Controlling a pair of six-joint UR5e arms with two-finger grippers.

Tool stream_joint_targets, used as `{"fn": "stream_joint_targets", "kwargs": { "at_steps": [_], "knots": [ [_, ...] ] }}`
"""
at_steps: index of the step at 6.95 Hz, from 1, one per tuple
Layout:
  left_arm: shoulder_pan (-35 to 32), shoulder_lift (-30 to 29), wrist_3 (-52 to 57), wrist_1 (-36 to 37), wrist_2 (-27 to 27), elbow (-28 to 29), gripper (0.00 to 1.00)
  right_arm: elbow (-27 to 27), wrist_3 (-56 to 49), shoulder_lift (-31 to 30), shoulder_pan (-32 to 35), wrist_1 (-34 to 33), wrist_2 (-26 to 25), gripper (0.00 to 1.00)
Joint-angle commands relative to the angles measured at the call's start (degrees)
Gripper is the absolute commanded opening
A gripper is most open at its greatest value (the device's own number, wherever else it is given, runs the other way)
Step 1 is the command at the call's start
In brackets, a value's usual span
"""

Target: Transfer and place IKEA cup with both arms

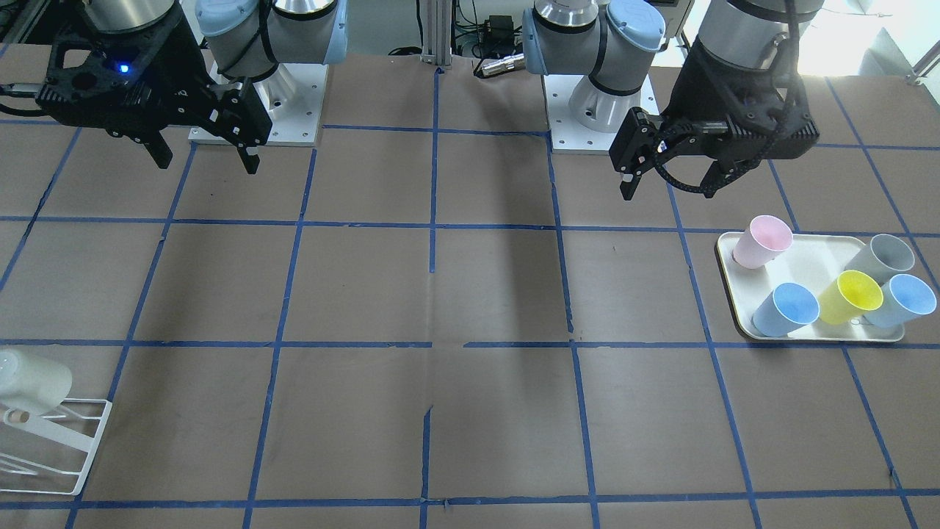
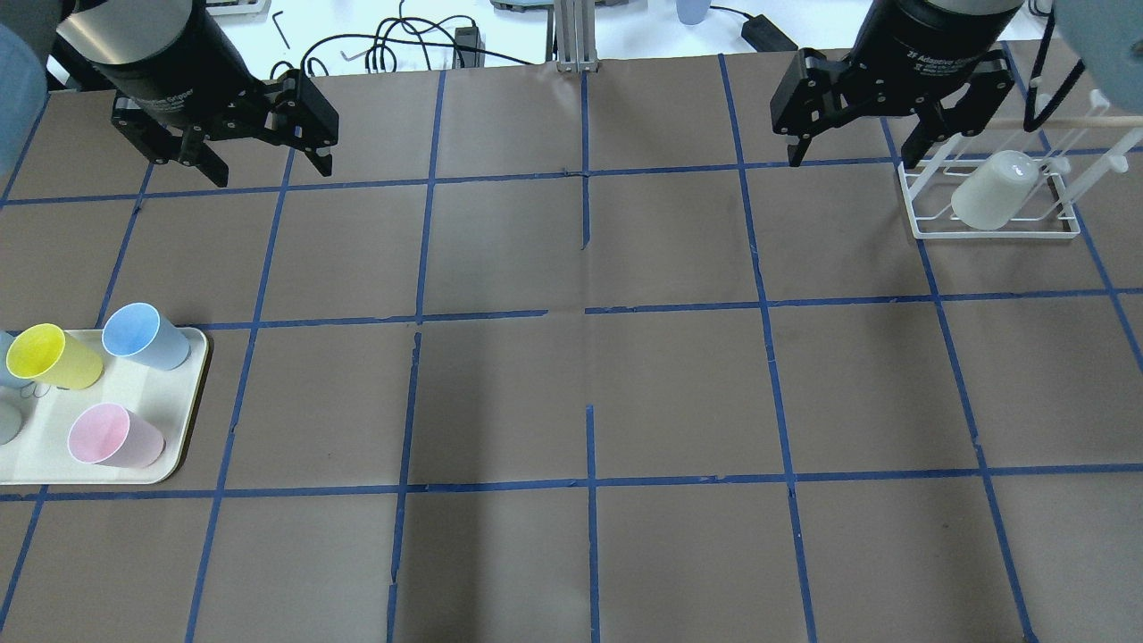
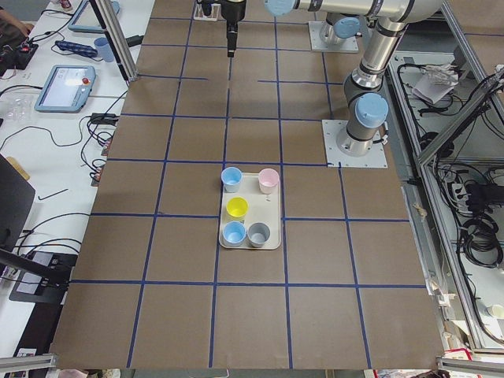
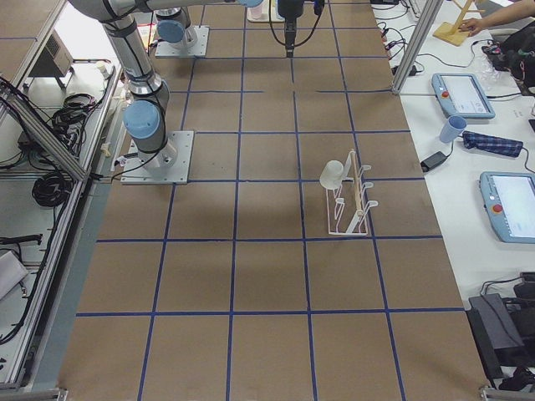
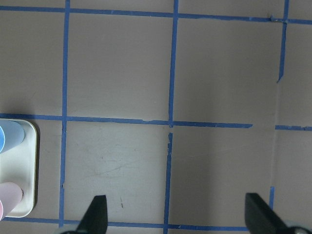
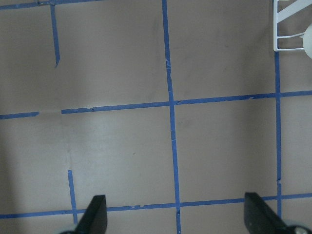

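On the brown, blue-taped table (image 2: 571, 402), seen from behind the robot, a cream tray (image 2: 134, 384) sits nearest at 9 o'clock. It holds a pink cup (image 2: 116, 436), a yellow cup (image 2: 54, 357), a grey cup and two blue cups (image 2: 146, 337), mouths up. Farther off, at 11 o'clock, the left gripper (image 2: 271, 174) hangs above the table, jaws spread wide, holding nothing. At 1 o'clock the right gripper (image 2: 855, 156) hangs likewise, jaws wide apart and empty. Near it, at 2 o'clock, the off-white IKEA cup (image 2: 993, 202) rests upside down and tilted on a white wire rack (image 2: 991, 234).
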Motion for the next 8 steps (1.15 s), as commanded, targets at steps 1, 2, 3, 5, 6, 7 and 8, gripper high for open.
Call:
{"fn": "stream_joint_targets", "kwargs": {
  "at_steps": [1,2,3,5,6,7,8],
  "knots": [
    [-0.08,0.0,0.0,0.0,0.0,-0.01,1.0,-0.66,-5.2,0.13,-4.12,-0.11,-0.97,1.0],
    [-0.09,0.0,0.0,0.0,0.09,-0.01,1.0,-0.49,-9.41,0.13,-7.19,-1.76,-1.05,1.0],
    [-0.09,0.0,0.0,0.0,0.09,-0.01,1.0,-0.49,-12.41,0.22,-10.18,-1.95,-0.79,1.0],
    [-0.17,0.0,0.0,0.0,-0.09,-0.1,1.0,-0.66,-19.87,0.22,-15.81,-1.78,-1.31,1.0],
    [-0.17,0.09,0.09,-0.08,0.0,-0.1,1.0,-0.92,-22.6,0.13,-19.4,-1.78,-1.58,1.0],
    [-0.26,-0.35,0.09,-0.69,0.17,-0.36,1.0,-1.36,-25.33,0.13,-22.22,-1.77,-1.58,1.0],
    [-0.61,-0.52,0.09,-0.61,0.0,-0.19,1.0,-1.8,-28.49,0.57,-24.16,-1.95,-1.5,1.0]
  ]
}}
